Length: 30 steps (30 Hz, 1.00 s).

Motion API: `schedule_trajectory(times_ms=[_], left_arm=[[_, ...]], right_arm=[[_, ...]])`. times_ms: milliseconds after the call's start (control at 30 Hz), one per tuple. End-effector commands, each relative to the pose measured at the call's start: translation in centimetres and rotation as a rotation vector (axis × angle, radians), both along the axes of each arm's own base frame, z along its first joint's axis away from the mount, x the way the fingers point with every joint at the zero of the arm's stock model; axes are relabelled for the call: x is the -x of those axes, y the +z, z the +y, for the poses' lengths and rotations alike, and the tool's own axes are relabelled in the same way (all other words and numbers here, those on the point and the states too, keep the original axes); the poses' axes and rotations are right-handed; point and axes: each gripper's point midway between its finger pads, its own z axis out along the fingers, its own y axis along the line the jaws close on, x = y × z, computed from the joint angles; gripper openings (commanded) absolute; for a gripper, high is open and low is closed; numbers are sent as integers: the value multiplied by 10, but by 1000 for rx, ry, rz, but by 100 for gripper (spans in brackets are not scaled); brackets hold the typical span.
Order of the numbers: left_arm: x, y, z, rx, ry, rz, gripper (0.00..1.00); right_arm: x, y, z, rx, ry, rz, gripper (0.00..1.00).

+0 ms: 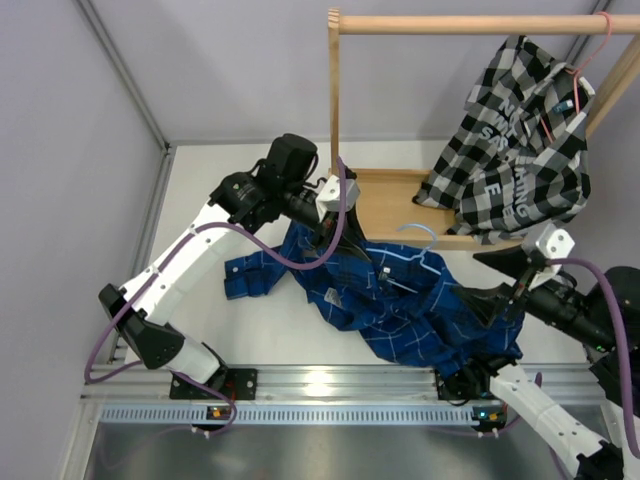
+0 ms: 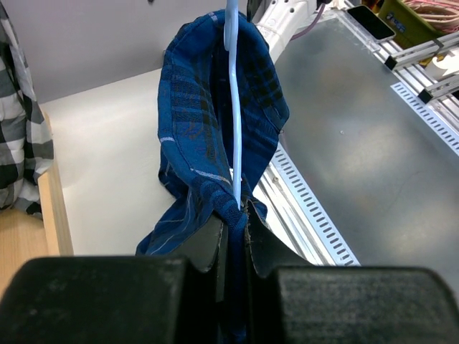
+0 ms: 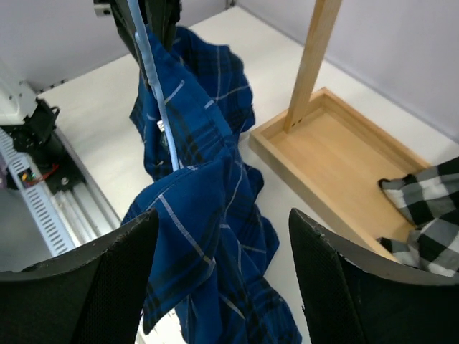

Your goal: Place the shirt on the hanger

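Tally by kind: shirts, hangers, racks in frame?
Shirts: 2 (blue shirt, black-and-white shirt)
Hangers: 2 (light-blue hanger, pink hanger)
Racks: 1 (wooden rack)
Total: 5

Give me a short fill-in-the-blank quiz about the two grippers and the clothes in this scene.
1. The left gripper is shut on the shirt and the light-blue ____.
2. The right gripper has its jaws ____.
3. The other shirt, hanging on the wooden rack, is checked black and ____.
Missing words: hanger; open; white.
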Motion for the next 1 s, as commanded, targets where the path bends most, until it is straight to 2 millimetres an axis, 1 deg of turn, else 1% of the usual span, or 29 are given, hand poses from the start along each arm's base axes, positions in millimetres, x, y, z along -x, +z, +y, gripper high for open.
schedule_trajectory(times_ms=[0,67,100,133,200,233,333,400,433,467,567,600,633,667,700,733,767,800,833,867,900,933,967], left_arm=[[22,36,10,121,-97,-62,0],[27,39,13,136,-120,-56,0],[28,40,13,141,-127,-59,0],[30,41,14,145,-133,-58,0],[32,43,15,154,-146,-55,0],[33,44,15,157,-149,-56,0],[34,48,16,165,-148,-68,0],[32,50,16,167,-144,-73,0],[32,50,16,167,-142,-76,0],[30,50,15,163,-136,-75,0],[21,50,11,144,-97,-81,0],[18,55,10,143,-79,-92,0],[9,54,5,125,-38,-98,2],[6,56,4,102,-6,-64,16],[-7,62,-2,111,61,-96,42],[-14,65,-5,111,104,-93,52],[-19,70,-6,99,158,-53,72],[-26,73,-8,103,209,-50,98],[-37,86,-10,144,271,-78,98],[-54,98,-7,156,425,-58,98],[-66,105,-4,176,517,-57,98],[-77,116,2,205,611,-65,98],[-109,129,18,238,852,-49,98]], right_arm=[[2,-24,17,62,106,119,70],[2,-32,30,56,185,151,65],[9,-32,41,36,263,166,64],[9,-39,46,29,295,185,60],[10,-38,52,17,335,169,55],[8,-41,53,21,336,170,52],[10,-44,55,29,362,172,51],[10,-43,53,32,356,157,28],[10,-41,52,33,347,145,7],[10,-39,50,32,335,133,0],[8,-32,41,31,276,83,0],[6,-30,37,31,243,63,0],[6,-25,34,26,227,44,0],[6,-21,32,20,214,29,0],[5,-14,28,9,183,4,0],[4,-11,26,5,168,-3,0],[2,-7,23,3,145,-17,0],[1,-3,21,1,131,-26,0],[1,5,19,-5,117,-43,0],[-4,8,13,-4,72,-51,0],[-8,10,10,-2,44,-49,0],[-9,20,4,-11,6,-66,0],[-12,25,-1,-13,-32,-73,0]])
